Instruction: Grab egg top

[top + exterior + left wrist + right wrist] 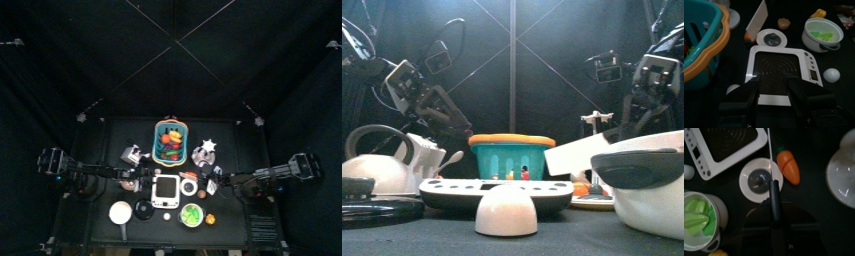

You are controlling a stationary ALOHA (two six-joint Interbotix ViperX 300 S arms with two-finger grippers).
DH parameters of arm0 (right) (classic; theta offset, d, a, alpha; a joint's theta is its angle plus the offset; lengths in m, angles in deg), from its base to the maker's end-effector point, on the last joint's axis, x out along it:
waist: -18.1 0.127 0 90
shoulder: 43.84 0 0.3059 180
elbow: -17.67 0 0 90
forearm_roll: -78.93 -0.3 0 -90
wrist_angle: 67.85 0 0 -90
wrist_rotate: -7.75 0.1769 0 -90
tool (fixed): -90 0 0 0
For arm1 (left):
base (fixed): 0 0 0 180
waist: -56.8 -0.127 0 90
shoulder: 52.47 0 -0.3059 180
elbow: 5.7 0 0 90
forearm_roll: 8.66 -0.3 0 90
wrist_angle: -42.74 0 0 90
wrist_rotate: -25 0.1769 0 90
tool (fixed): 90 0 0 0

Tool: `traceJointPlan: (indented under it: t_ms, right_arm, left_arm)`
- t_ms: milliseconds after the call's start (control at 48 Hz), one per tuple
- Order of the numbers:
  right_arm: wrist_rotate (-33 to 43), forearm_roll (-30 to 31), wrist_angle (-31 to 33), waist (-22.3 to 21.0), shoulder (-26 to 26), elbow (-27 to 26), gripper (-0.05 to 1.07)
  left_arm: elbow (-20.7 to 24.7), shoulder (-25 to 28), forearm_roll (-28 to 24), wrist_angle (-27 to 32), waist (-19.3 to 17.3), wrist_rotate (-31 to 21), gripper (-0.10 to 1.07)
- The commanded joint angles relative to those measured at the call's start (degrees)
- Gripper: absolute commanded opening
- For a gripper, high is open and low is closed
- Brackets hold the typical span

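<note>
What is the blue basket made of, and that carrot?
The basket looks like moulded plastic: teal slatted walls, smooth orange rim. The carrot seems to be toy plastic too: even, glossy orange with a green tip. Neither can be confirmed by look alone.

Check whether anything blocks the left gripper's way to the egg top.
Nothing visible does. The left gripper hangs open over the toy cooktop; the egg top lies on bare table just beside the cooktop.

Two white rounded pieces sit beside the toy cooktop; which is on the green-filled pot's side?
The white piece by the cooktop's button panel; the other lies on the basket's side.
</note>
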Motion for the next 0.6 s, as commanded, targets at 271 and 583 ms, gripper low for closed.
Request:
traceJointPlan:
  t_ms: [271,583]
  right_arm:
    - [-0.2,-4.9,3.5,2.7,3.2,0.4,0.35]
    - [-0.4,-4.4,6.5,2.5,3.2,0.4,0.35]
  left_arm:
    - [0.3,-0.7,0.7,-0.5,-2.6,-0.1,0.76]
    - [0.2,-0.7,1.8,-0.5,-2.8,0.0,0.76]
